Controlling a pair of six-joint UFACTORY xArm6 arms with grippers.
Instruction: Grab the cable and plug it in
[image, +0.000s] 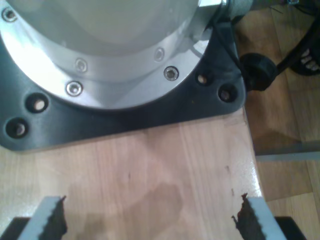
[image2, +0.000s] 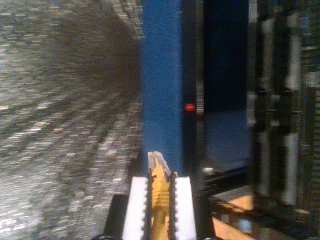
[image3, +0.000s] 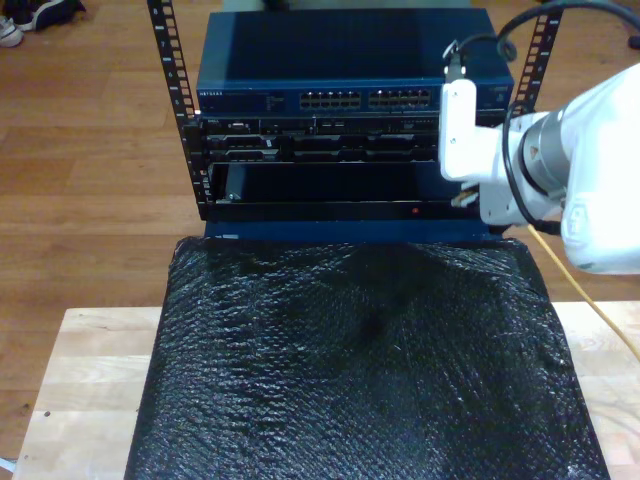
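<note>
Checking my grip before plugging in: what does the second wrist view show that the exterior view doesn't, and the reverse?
Second wrist view: my second claw shut on the cable, plug tip past the pads. Exterior view: the switch's port rows, the wooden table. Both: the yellow cable, the black mat and the red light.

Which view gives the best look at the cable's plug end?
The second wrist view: the cable sits clamped in my second pincer, its tip poking out. The exterior view shows its yellow run trailing toward that view's right.
</note>
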